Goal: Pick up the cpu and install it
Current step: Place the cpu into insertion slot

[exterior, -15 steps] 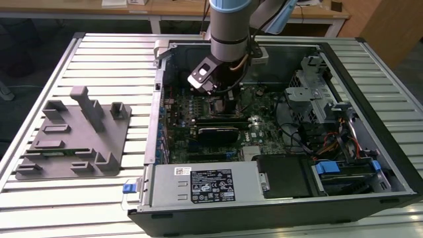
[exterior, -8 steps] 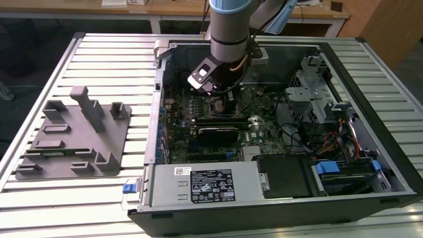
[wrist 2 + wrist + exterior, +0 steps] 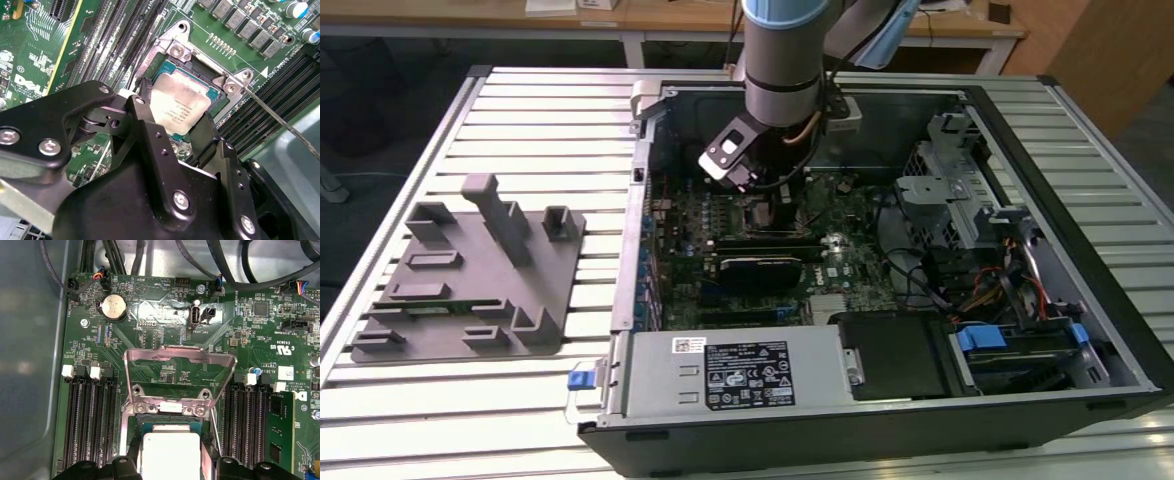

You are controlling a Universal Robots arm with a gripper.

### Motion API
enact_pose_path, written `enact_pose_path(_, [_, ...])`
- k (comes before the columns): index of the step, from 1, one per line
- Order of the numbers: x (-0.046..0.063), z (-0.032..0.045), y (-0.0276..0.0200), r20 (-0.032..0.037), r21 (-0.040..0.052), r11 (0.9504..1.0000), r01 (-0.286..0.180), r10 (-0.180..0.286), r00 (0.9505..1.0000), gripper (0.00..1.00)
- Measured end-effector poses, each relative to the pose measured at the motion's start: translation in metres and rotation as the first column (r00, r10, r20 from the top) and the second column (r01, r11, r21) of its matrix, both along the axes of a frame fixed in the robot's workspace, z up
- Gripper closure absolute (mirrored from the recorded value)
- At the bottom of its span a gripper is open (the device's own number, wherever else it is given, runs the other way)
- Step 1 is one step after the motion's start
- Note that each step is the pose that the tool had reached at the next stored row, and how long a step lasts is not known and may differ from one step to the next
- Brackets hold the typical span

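Two fingers (image 3: 206,140) of the hand (image 3: 174,116) are seen closed against opposite edges of the cpu (image 3: 182,102), which is held at the open socket (image 3: 167,52) of the motherboard (image 3: 30,50). It is judged light, stiff and fragile, best gripped by its thin rim only.

Grey tray (image 3: 454,300) beside open case (image 3: 881,435) — slatted table (image 3: 520,110).

I get bright, even light on the bench (image 3: 520,120); case (image 3: 854,440) interior shadowed; cpu (image 3: 170,455) top glares white in the first wrist view.
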State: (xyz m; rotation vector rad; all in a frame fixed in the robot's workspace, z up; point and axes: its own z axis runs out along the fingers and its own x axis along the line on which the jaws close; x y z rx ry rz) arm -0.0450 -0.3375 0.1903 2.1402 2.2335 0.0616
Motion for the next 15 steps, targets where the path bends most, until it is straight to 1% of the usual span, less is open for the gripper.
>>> enact_pose_path(9, [0.0,-0.0002,0.0,0.0002,0.0006,1.0,0.0,0.0,1.0,0.45])
enact_pose_path(15, [0.0001,-0.0002,0.0,0.0002,0.0006,0.9999,0.014,-0.014,0.9999,0.45])
